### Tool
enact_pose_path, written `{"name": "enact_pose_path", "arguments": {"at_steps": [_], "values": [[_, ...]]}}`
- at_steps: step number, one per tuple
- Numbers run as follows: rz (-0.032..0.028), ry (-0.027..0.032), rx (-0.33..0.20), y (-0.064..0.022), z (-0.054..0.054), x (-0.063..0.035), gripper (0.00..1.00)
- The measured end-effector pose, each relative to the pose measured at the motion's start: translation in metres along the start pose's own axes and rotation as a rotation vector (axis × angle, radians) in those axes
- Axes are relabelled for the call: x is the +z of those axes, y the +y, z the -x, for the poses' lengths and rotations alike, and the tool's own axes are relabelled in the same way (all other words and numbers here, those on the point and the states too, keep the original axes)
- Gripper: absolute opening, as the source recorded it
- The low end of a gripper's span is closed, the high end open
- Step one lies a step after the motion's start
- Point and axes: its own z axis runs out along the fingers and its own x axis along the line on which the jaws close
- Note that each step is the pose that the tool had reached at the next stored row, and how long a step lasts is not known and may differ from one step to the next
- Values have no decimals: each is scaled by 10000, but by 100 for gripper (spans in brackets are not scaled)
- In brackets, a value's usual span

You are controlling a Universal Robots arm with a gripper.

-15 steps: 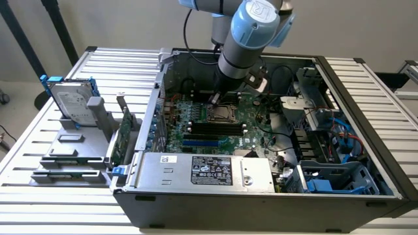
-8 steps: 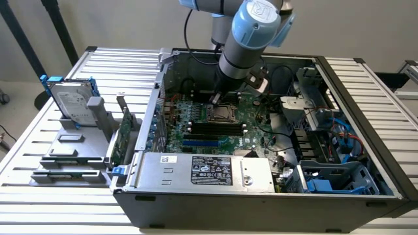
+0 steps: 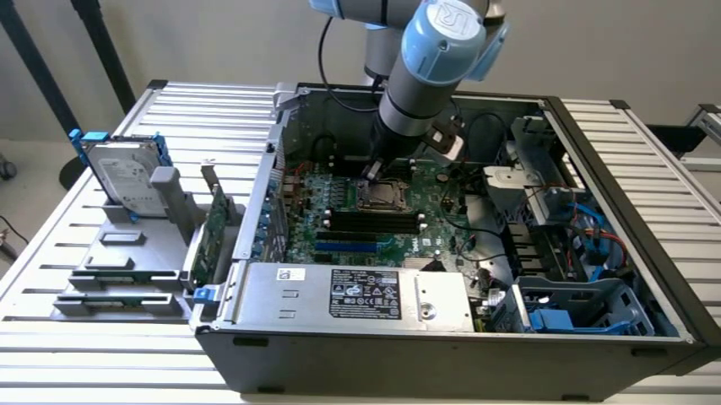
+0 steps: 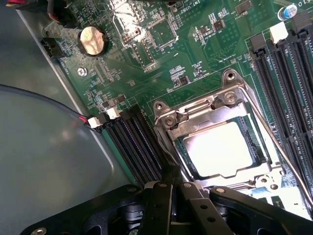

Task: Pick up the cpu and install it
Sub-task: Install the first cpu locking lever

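Poising the black gripper (image 4: 168, 178), fingers pressed together, at the eleven o'clock edge, in the exterior view, of the silver metal socket frame (image 4: 195, 115) around the seated flat silver-grey square cpu (image 4: 220, 149), likely risking a slip gouging the green motherboard (image 4: 146, 63) or bending pins.

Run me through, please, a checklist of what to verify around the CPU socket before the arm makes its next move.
1. The cpu lies inside the socket frame, silver top up: ok.
2. The socket frame lies down around the cpu: ok.
3. The retention lever is hooked in place: cannot tell.
4. The gripper is shut and holds nothing: ok.
5. The gripper tip is clear of the socket frame's edge: cannot tell; it sits right at that edge.
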Motion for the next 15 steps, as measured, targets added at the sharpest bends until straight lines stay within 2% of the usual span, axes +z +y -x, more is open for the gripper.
{"name": "enact_pose_path", "arguments": {"at_steps": [15], "values": [[46,-43,70,21,-7,4,11]]}}
